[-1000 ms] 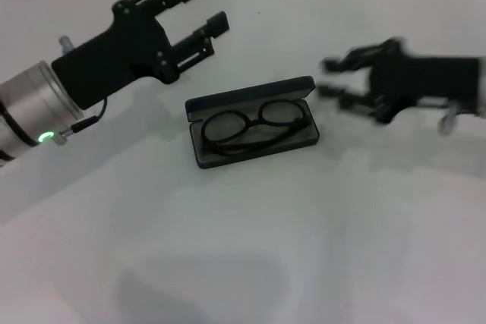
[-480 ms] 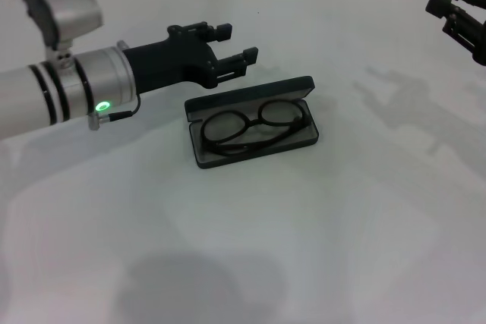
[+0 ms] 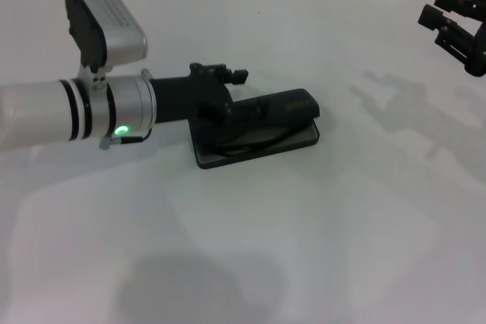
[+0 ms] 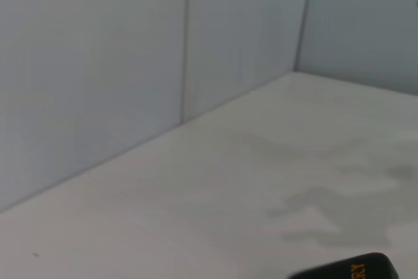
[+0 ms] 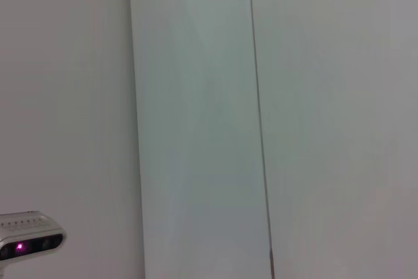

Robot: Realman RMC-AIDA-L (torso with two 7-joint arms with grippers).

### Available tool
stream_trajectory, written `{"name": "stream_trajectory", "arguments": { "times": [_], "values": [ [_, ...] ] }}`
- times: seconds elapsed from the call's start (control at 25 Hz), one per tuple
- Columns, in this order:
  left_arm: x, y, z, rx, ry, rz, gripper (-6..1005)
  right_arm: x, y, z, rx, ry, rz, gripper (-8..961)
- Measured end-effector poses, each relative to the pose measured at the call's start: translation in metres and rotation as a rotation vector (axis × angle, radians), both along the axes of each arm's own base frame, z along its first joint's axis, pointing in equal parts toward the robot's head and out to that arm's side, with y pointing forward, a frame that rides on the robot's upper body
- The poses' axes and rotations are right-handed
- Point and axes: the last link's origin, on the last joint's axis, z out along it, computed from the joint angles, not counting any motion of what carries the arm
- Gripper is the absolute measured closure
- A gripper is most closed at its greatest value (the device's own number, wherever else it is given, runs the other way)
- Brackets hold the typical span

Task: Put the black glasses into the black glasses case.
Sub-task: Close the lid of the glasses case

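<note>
Currently the left end effector [image 3: 228,108], fingers apart, presses the black glasses case [image 3: 262,123] lid down mid-worktop; next, seat it fully. The right end effector [image 3: 456,24], fingers apart, idles at the far right corner.

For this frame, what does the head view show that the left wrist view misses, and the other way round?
Head view only: the left claw at the lid of the black glasses case, which is partly lowered over the black glasses, and the right claw raised at the far right. Left wrist view only: more of the wall panels behind the table. Both: the white table and the case lid's orange-lettered corner.
</note>
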Motion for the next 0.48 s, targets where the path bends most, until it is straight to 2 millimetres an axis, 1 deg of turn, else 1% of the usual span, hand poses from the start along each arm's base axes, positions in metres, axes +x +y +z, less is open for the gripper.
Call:
{"name": "stream_trajectory", "arguments": {
  "times": [0.24, 0.48],
  "values": [
    [-0.005, -0.011, 0.001, -0.012, -0.007, -0.038, 340, 0.002, -0.001, -0.001, -0.003, 0.001, -0.011, 570],
    [-0.007, -0.015, 0.0, -0.01, -0.002, -0.056, 339, 0.002, -0.002, -0.004, -0.015, -0.007, -0.005, 555]
  ]
}}
